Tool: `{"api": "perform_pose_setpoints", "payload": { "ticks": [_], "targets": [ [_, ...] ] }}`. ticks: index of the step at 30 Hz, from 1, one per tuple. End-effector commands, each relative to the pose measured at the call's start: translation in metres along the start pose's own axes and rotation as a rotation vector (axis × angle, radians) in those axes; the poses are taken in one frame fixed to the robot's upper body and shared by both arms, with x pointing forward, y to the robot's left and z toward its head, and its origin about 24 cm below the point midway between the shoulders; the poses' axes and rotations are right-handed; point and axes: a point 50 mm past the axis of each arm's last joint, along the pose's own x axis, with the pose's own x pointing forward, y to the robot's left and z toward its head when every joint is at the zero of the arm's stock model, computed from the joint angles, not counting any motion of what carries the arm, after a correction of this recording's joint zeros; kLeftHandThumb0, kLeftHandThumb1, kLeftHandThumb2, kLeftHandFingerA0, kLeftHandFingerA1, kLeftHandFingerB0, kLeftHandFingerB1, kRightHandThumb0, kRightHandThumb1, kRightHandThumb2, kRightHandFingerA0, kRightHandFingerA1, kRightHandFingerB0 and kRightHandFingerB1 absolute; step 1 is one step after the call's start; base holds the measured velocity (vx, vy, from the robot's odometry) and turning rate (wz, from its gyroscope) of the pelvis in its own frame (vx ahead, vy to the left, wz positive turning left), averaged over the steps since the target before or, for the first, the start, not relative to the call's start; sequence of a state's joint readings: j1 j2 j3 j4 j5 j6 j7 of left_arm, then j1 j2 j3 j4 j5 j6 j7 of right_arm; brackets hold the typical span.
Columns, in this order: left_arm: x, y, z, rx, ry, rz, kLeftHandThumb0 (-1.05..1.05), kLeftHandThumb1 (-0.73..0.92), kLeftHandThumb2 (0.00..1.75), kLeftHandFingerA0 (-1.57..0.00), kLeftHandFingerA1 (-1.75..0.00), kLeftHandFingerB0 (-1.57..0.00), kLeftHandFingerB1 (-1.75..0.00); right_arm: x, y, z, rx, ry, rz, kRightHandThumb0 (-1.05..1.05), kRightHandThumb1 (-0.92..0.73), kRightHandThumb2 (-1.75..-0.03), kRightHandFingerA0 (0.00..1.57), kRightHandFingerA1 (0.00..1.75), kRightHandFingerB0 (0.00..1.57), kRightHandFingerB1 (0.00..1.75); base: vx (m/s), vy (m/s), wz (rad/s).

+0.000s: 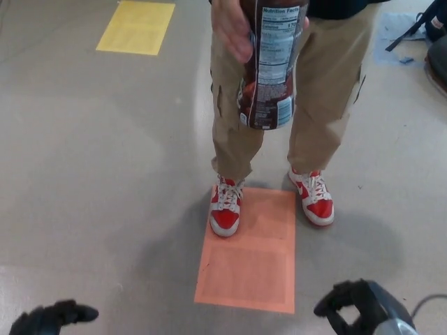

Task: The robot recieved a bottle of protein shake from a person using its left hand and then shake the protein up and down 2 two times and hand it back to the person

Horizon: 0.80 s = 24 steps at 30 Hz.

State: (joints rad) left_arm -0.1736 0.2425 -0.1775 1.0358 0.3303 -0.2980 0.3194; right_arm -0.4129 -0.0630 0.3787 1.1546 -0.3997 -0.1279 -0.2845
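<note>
**Bottle held by the person, both robot hands low and apart from it**

The grey floor (pixel 91 153) fills the view; a person (pixel 328 91) in tan trousers stands at upper centre, facing the camera; a dark top shows at the top edge. An orange floor marker (pixel 251 258) lies in front of the person; the shoe at picture left (pixel 225 206), red and white, rests on its upper corner; the other shoe (pixel 314 197) stands just beside its far edge. A yellow floor marker (pixel 136 26) lies at upper left, well apart from the person; dark objects sit at the upper right edge, too cropped to identify.

The protein shake bottle (pixel 269 70), dark brown with a white nutrition panel, hangs upright in front of the person's thighs; the person's hand (pixel 234 28) grips its upper part from picture left; its top is cut off by the frame.

The right hand (pixel 353 303) sits at the bottom edge, right of centre; its black fingers are curled with a gap between them and hold nothing. The left hand (pixel 49 317) shows at the bottom left corner; only part is visible, and its finger state cannot be determined. Both hands are well apart from the bottle, far below it in the picture; neither touches it.
</note>
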Motion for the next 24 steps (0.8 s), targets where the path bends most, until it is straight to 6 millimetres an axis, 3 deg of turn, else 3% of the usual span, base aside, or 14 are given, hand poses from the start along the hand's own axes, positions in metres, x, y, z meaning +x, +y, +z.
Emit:
{"api": "perform_pose_setpoints", "payload": {
  "ticks": [1, 3, 5, 6, 10, 11, 12, 16, 17, 20, 22, 23, 24],
  "targets": [
    [0.001, 0.027, 0.021, 0.074, -0.304, 0.229, -0.17, 0.64, 0.59, -1.01, -0.52, -0.74, -0.47, 0.004, -0.012, 0.024, -0.173, -0.222, -0.195, -0.48, -0.55, -1.15, 1.07, 1.03, 0.82, 0.73, 0.0, 0.0, 0.0],
    [0.002, 0.028, 0.024, 0.071, -0.313, 0.222, -0.24, 0.66, 0.62, -1.0, -0.51, -0.73, -0.46, 0.004, -0.013, 0.025, -0.174, -0.228, -0.2, -0.48, -0.55, -1.15, 1.07, 1.05, 0.81, 0.73, 0.0, 0.0, 0.0],
    [0.005, 0.029, 0.034, 0.042, -0.36, 0.201, -0.15, 0.69, 0.61, -1.01, -0.56, -0.74, -0.49, 0.004, -0.014, 0.026, -0.179, -0.232, -0.206, -0.5, -0.54, -1.15, 1.04, 1.01, 0.82, 0.74, 0.0, 0.0, 0.0],
    [0.007, 0.031, 0.039, 0.023, -0.384, 0.195, -0.17, 0.71, 0.61, -1.04, -0.59, -0.75, -0.49, 0.004, -0.014, 0.026, -0.18, -0.232, -0.205, -0.49, -0.59, -1.06, 1.04, 0.93, 0.88, 0.62, 0.0, 0.0, 0.0],
    [0.011, 0.036, 0.062, -0.058, -0.469, 0.179, -0.16, 0.7, 0.61, -1.05, -0.61, -0.75, -0.5, 0.005, -0.015, 0.025, -0.181, -0.229, -0.205, -0.48, -0.58, -1.05, 1.03, 0.94, 0.87, 0.62, 0.0, 0.0, 0.0],
    [0.013, 0.038, 0.068, -0.072, -0.491, 0.179, -0.15, 0.7, 0.62, -1.06, -0.6, -0.75, -0.5, 0.005, -0.015, 0.025, -0.182, -0.229, -0.206, -0.48, -0.57, -1.05, 1.06, 0.99, 0.87, 0.62, 0.0, 0.0, 0.0],
    [0.014, 0.042, 0.079, -0.094, -0.533, 0.171, -0.14, 0.71, 0.62, -1.06, -0.6, -0.74, -0.51, 0.005, -0.014, 0.025, -0.19, -0.228, -0.205, -0.48, -0.53, -1.13, 1.08, 1.05, 0.81, 0.73, 0.0, 0.0, 0.0],
    [0.016, 0.05, 0.101, -0.126, -0.603, 0.167, -0.16, 0.72, 0.62, -1.04, -0.58, -0.74, -0.5, 0.004, -0.013, 0.024, -0.175, -0.229, -0.205, -0.48, -0.54, -1.14, 1.1, 1.06, 0.81, 0.72, 0.0, 0.0, 0.0],
    [0.015, 0.057, 0.117, -0.173, -0.662, 0.155, -0.14, 0.75, 0.62, -1.01, -0.6, -0.73, -0.5, 0.004, -0.014, 0.025, -0.179, -0.231, -0.211, -0.47, -0.57, -1.07, 1.07, 0.99, 0.88, 0.61, 0.0, 0.0, 0.0],
    [0.014, 0.065, 0.134, -0.212, -0.708, 0.163, -0.13, 0.76, 0.63, -1.05, -0.6, -0.73, -0.48, 0.004, -0.014, 0.025, -0.19, -0.241, -0.22, -0.48, -0.58, -1.06, 1.03, 0.93, 0.89, 0.65, 0.0, 0.0, 0.0],
    [0.013, 0.068, 0.141, -0.231, -0.72, 0.165, -0.13, 0.76, 0.63, -1.07, -0.66, -0.73, -0.49, 0.004, -0.014, 0.025, -0.189, -0.243, -0.219, -0.49, -0.54, -1.13, 1.0, 0.95, 0.82, 0.74, 0.0, 0.0, 0.0],
    [0.012, 0.069, 0.142, -0.237, -0.722, 0.162, -0.12, 0.77, 0.64, -1.08, -0.7, -0.72, -0.49, 0.004, -0.013, 0.025, -0.19, -0.243, -0.219, -0.49, -0.6, -1.03, 1.03, 0.9, 0.88, 0.63, 0.0, 0.0, 0.0],
    [0.01, 0.069, 0.144, -0.252, -0.726, 0.153, -0.09, 0.78, 0.63, -1.07, -0.81, -0.73, -0.48, 0.003, -0.013, 0.025, -0.189, -0.243, -0.218, -0.49, -0.54, -1.13, 1.03, 0.99, 0.82, 0.74, 0.0, 0.0, 0.0]
  ]
}}
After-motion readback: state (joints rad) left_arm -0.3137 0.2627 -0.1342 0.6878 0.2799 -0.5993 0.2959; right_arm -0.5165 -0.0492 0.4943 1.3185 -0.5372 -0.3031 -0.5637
